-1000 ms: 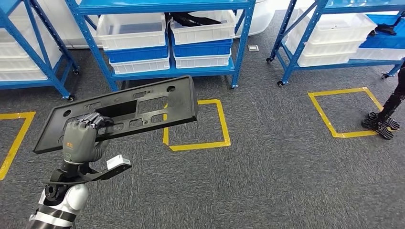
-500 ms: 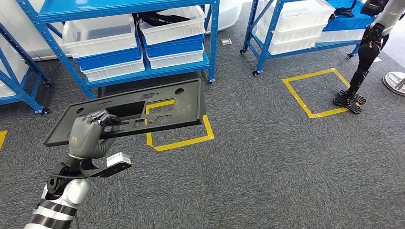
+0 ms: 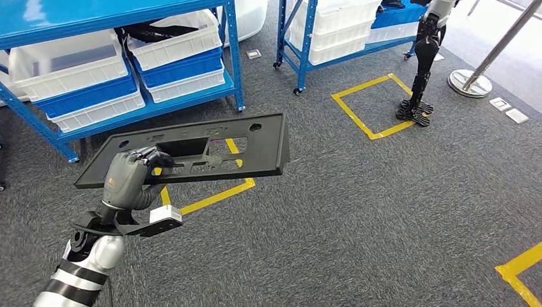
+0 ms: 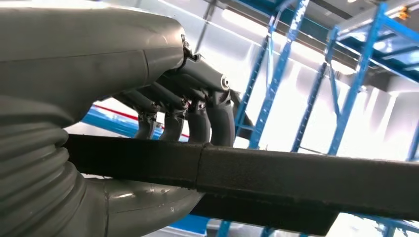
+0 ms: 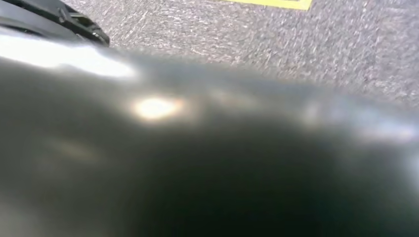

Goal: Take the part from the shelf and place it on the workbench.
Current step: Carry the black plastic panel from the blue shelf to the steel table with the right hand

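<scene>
Left hand (image 3: 128, 179) was clamped on the black panel (image 3: 192, 150), fingers (image 4: 197, 118) hooked over one long edge through its large cutout and the thumb pressed underneath, as the left wrist view showed. That panel, a wide flat part with several holes, hung roughly level above the grey carpet (image 3: 358, 217), well clear of the blue shelf (image 3: 115, 112) with its white and blue bins. So the picking step looked done: the part was off the shelf and carried in the air. No workbench could be seen, so finding it and setting the part down were judged as left. How the right hand stood could not be told.
</scene>
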